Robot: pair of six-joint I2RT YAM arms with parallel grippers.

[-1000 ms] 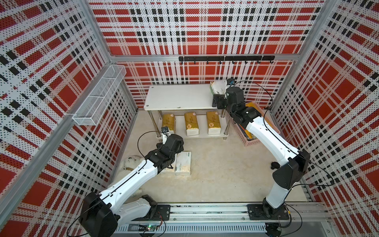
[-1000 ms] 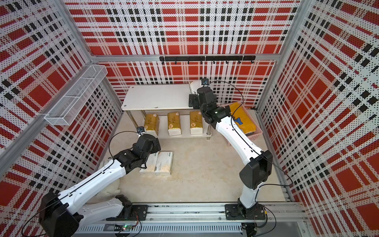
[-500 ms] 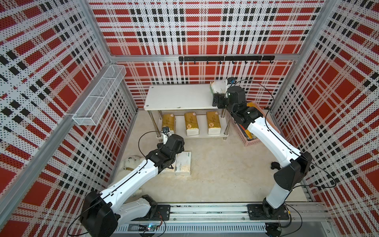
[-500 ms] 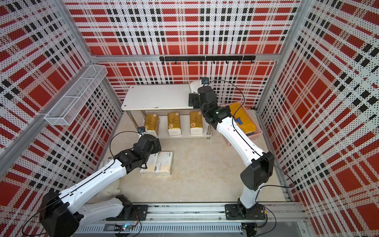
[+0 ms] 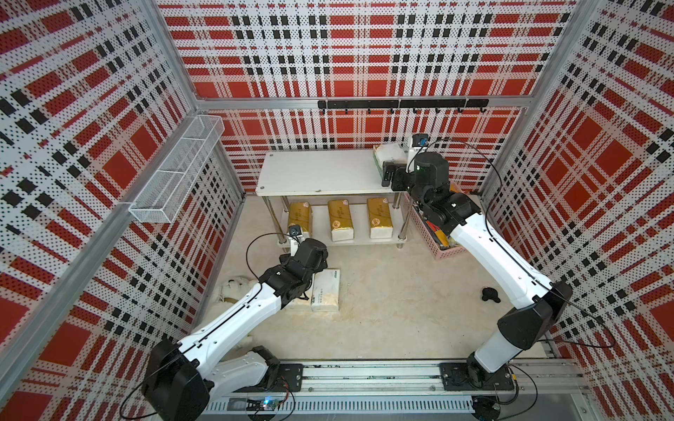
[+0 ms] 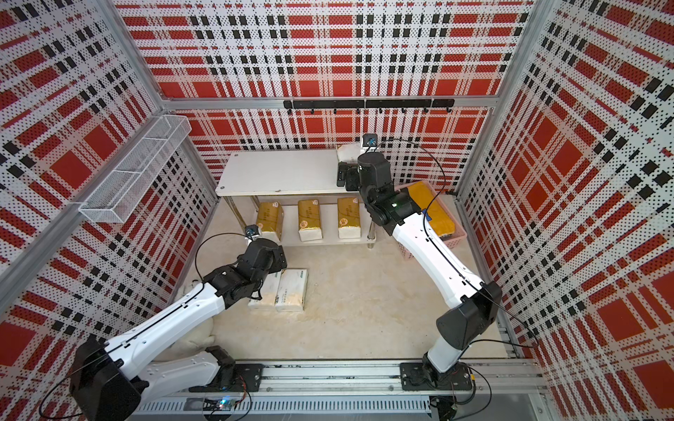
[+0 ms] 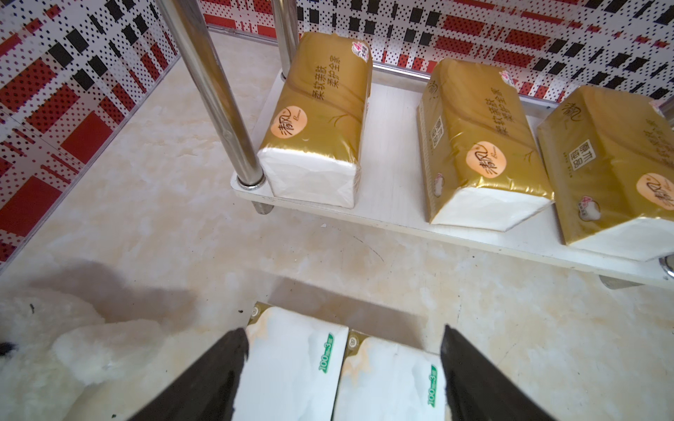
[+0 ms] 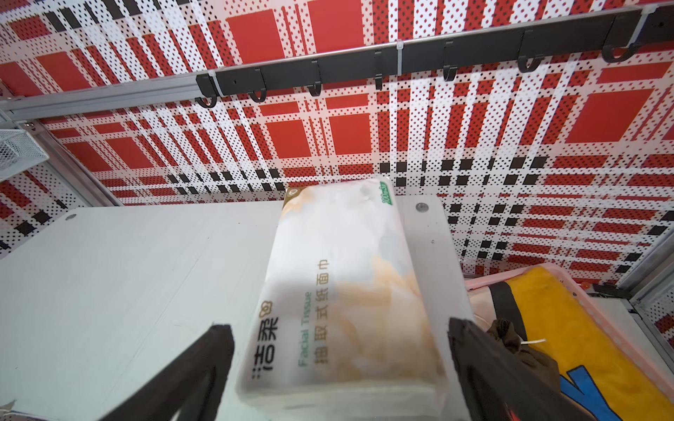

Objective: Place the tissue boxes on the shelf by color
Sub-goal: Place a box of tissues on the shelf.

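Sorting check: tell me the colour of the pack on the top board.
The pack is white with beige patches; best in right wrist view.

We read "Facial Tissue" and 洁柔 on the white pack (image 8: 343, 291) atop the shelf (image 8: 127, 273), green "100" and "3" on our floor white packs (image 7: 291, 364), 清风 on the gold packs (image 7: 321, 109)

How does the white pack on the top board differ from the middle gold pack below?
The white pack is pale with a beige patch; the middle gold pack is shiny gold with a round logo. The white pack lies at the top board's right end, between the right hand's open fingers; the gold pack sits mid lower board, no hand around it. Both lie flat.
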